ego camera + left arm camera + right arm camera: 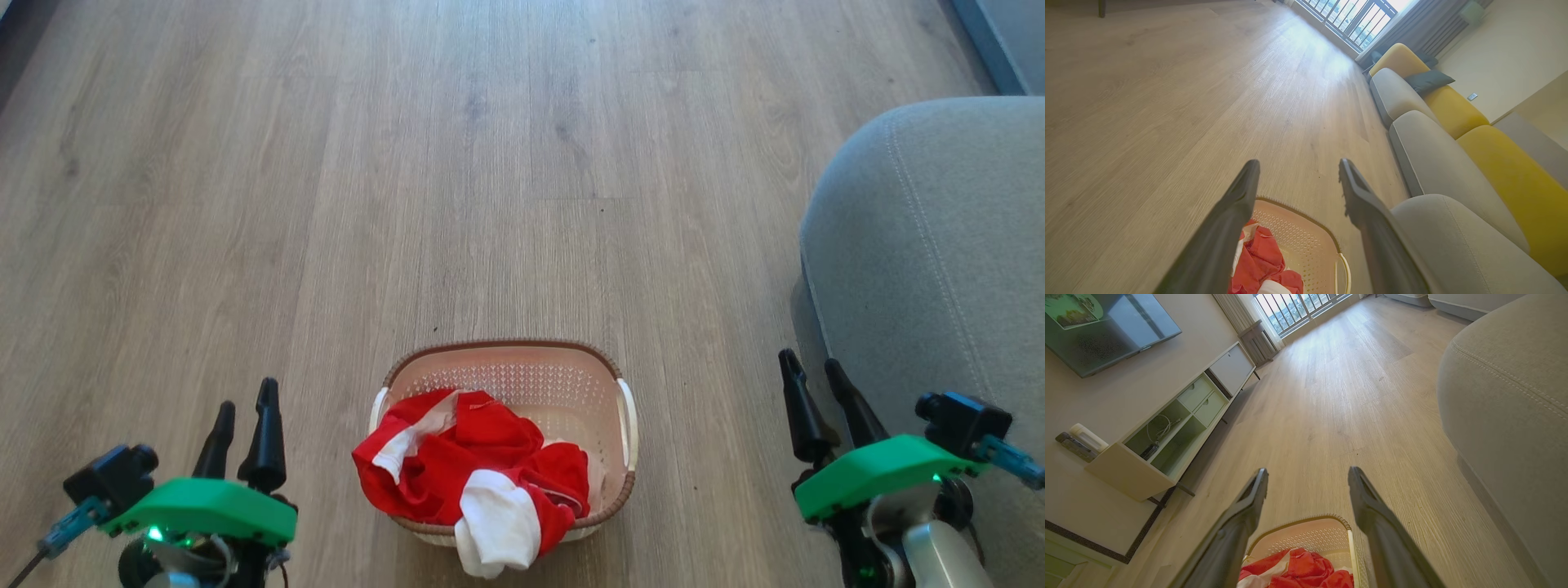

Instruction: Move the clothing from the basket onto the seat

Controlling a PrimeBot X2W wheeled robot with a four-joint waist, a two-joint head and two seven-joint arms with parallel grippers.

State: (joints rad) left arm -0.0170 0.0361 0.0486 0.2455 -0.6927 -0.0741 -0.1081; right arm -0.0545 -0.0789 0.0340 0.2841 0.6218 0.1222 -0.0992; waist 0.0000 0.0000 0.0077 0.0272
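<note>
The cream basket [571, 384] with a brown rim stands on the wood floor at the bottom middle of the head view. Red and white clothing [478, 469] is piled in its near half, and a white part hangs over the front rim. The grey seat [931, 245] rises at the right. My left gripper [245, 404] hangs open at the lower left, apart from the basket. Over at the lower right, beside the seat's edge, my right gripper [810, 367] is open too. The wrist views show the basket [1306, 241] [1310, 537], the clothing [1261, 261] [1298, 571] and the seat [1461, 245] [1506, 392].
Bare wood floor stretches ahead of the basket. A low cabinet [1167, 433] under a wall screen [1098, 330] lines the left wall. More grey and yellow sofa cushions [1453, 134] run toward a window with railings [1355, 20].
</note>
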